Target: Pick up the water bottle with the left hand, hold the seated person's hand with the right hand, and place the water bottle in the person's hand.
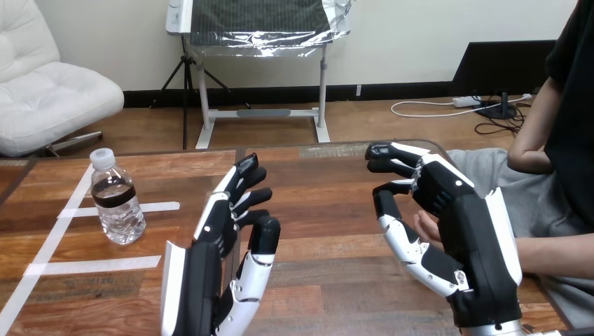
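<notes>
The water bottle (118,203) stands upright at the left of the wooden surface (329,203), well apart from both arms. It has a white cap and a dark label band whose print is too small to read. Strips of white tape (98,265) lie around it. The left robot hand (235,220) is raised over the middle of the surface, fingers loosely spread and holding nothing. The right robot hand (448,210) is lifted at the right edge, wide, its fingers reaching forward. The person's hand (424,226) shows just beside its palm; contact cannot be told.
</notes>
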You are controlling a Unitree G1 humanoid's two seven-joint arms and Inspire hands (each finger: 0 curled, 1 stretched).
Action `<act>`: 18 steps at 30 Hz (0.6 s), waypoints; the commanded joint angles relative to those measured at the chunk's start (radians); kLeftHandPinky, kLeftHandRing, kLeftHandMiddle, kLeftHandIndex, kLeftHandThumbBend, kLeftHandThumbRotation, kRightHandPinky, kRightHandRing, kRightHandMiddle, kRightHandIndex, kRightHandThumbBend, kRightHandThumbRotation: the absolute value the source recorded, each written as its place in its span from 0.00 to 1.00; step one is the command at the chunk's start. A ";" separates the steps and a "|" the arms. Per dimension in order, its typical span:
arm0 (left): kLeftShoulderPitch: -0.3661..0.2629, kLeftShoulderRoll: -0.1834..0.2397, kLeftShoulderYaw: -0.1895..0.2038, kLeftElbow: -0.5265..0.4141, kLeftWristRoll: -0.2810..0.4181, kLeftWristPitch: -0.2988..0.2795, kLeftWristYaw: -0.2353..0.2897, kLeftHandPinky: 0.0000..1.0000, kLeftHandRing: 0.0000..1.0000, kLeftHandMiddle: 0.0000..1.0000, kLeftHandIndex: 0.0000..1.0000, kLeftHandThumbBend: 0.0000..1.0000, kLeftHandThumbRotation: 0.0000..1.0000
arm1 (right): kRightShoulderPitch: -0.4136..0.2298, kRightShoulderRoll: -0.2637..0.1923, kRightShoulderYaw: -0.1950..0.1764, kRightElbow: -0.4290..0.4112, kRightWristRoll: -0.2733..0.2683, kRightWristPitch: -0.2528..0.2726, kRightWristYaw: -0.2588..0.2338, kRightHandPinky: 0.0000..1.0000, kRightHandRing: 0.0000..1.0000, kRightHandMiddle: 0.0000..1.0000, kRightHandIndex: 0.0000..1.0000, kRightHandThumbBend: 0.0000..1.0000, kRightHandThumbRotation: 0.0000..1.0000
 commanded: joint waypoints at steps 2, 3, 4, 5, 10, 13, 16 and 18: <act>-0.053 -0.084 0.044 -0.081 0.044 0.022 0.019 0.70 0.77 0.82 0.85 0.46 0.74 | -0.071 0.004 -0.011 0.002 0.009 -0.005 0.001 0.57 0.73 0.77 0.69 0.27 0.11; -0.055 -0.081 0.048 -0.085 0.049 0.026 0.019 0.71 0.78 0.82 0.86 0.46 0.74 | -0.071 0.004 -0.011 0.002 0.009 -0.004 0.001 0.57 0.73 0.77 0.69 0.27 0.12; -0.056 -0.080 0.051 -0.089 0.052 0.030 0.019 0.71 0.78 0.83 0.86 0.46 0.74 | -0.071 0.004 -0.012 0.002 0.009 -0.004 0.001 0.58 0.73 0.77 0.69 0.27 0.12; -0.055 -0.078 0.057 -0.100 0.058 0.041 0.019 0.72 0.79 0.83 0.86 0.46 0.74 | -0.072 0.004 -0.011 0.003 0.010 -0.006 0.002 0.58 0.73 0.77 0.69 0.27 0.12; -0.057 -0.076 0.083 -0.129 0.086 0.072 0.026 0.74 0.80 0.84 0.86 0.46 0.69 | -0.073 0.005 -0.011 0.005 0.013 -0.007 0.004 0.58 0.73 0.77 0.69 0.27 0.11; -0.062 -0.081 0.108 -0.140 0.131 0.084 0.057 0.73 0.80 0.84 0.86 0.45 0.66 | -0.072 0.006 -0.010 0.006 0.013 -0.007 0.004 0.58 0.73 0.77 0.69 0.27 0.11; -0.070 -0.079 0.127 -0.145 0.148 0.086 0.071 0.73 0.80 0.84 0.85 0.45 0.61 | -0.072 0.006 -0.011 0.008 0.012 -0.010 0.004 0.59 0.73 0.77 0.69 0.27 0.11; -0.076 -0.074 0.144 -0.152 0.173 0.096 0.085 0.74 0.80 0.84 0.85 0.44 0.58 | -0.071 0.007 -0.010 0.007 0.014 -0.008 0.005 0.58 0.73 0.77 0.69 0.27 0.11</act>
